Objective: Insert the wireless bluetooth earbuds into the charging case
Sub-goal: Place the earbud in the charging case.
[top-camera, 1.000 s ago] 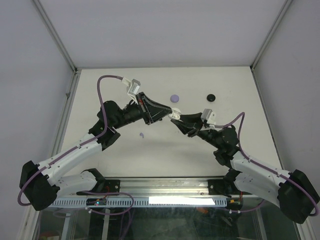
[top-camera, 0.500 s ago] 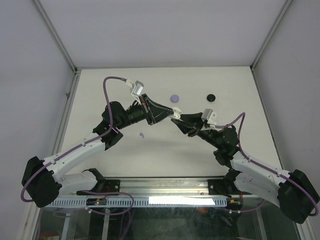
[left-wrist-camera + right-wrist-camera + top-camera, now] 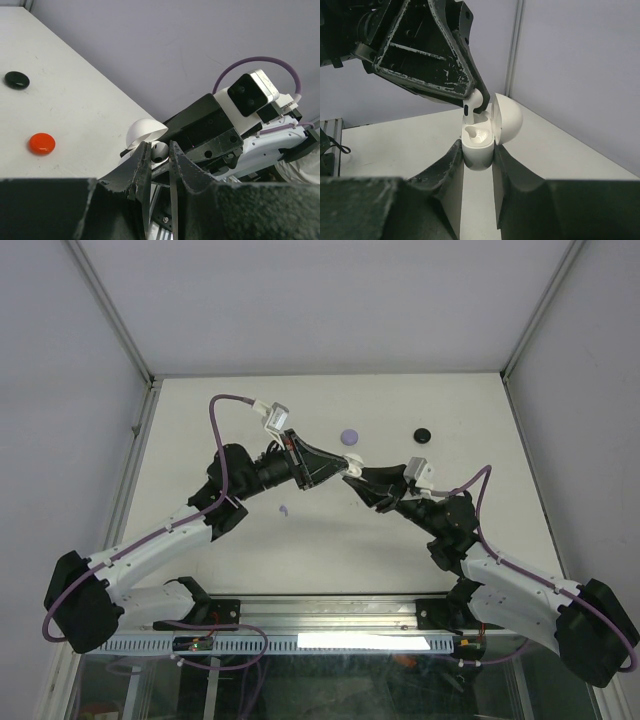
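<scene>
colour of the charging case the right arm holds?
White. The charging case shows best in the right wrist view.

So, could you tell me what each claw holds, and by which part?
The right claw grips the open white plastic charging case by its lower body; the left claw pinches a small white plastic earbud by its top.

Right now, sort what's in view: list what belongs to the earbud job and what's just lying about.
Job:
white earbud, pinched in the left gripper
open charging case, held in the right gripper

Lying about:
lilac puck
black puck
red puck
</scene>
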